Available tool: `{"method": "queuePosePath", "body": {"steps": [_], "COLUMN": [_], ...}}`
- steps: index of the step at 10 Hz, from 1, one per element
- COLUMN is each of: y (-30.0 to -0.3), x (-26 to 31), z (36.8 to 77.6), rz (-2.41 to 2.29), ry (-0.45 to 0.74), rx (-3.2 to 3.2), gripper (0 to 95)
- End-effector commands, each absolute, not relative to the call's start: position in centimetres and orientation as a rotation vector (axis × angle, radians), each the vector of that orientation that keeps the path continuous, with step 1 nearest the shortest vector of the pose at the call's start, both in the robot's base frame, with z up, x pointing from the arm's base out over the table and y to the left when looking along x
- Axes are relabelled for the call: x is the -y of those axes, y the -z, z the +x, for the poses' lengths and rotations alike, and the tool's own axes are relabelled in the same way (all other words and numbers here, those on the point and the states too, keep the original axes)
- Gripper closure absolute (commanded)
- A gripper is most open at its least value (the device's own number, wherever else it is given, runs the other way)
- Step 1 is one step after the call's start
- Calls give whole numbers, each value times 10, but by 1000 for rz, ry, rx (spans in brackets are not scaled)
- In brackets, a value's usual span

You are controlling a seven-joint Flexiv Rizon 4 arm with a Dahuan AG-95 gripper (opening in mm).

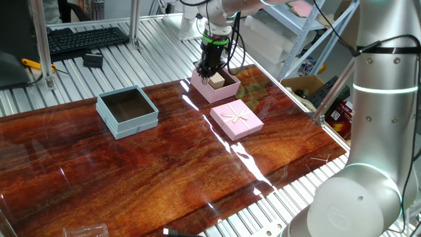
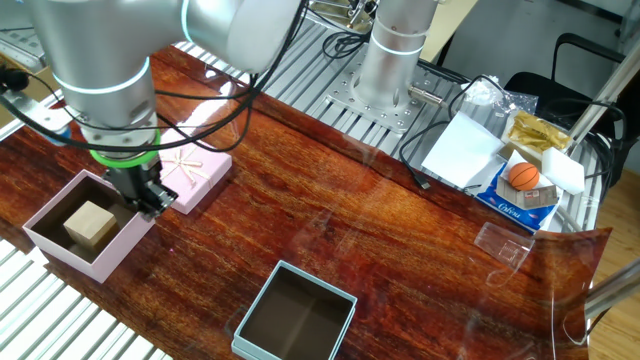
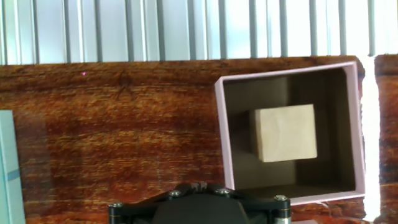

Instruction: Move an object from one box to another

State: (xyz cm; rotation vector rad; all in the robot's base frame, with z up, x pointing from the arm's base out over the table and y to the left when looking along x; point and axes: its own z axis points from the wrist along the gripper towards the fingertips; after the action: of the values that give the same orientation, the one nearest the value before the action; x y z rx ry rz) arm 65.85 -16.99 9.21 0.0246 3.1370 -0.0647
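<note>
Gripper [image 1: 210, 71] jaws were fully closed with nothing between them, pointing straight down over the pink box's [image 1: 227, 89] rim. Inside that box, resting on its dark floor, sat the wooden cube [image 2: 89, 224], untouched. Pink box stood near the bench's [image 1: 164, 171] far edge, beside the pink lid [image 1: 236, 120]. Blue-grey box [image 1: 127, 110] stood well apart toward the bench's opposite side.

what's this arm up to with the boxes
The robot arm is hovering with its gripper shut and empty at the edge of the pink box, pointing down. The small wooden cube sits inside that box, not grasped. The pale blue-grey box stands empty farther along the table, and the pink lid with a bow lies beside the pink box.
</note>
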Motion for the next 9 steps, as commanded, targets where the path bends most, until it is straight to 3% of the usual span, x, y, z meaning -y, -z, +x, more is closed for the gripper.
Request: {"method": "queuePosePath", "body": {"steps": [1, 9], "y": [-92, -96], "x": [176, 211], "z": [670, 710], "rz": [15, -72], "ry": [64, 64], "rx": [-3139, -3142], "gripper": [950, 950]}}
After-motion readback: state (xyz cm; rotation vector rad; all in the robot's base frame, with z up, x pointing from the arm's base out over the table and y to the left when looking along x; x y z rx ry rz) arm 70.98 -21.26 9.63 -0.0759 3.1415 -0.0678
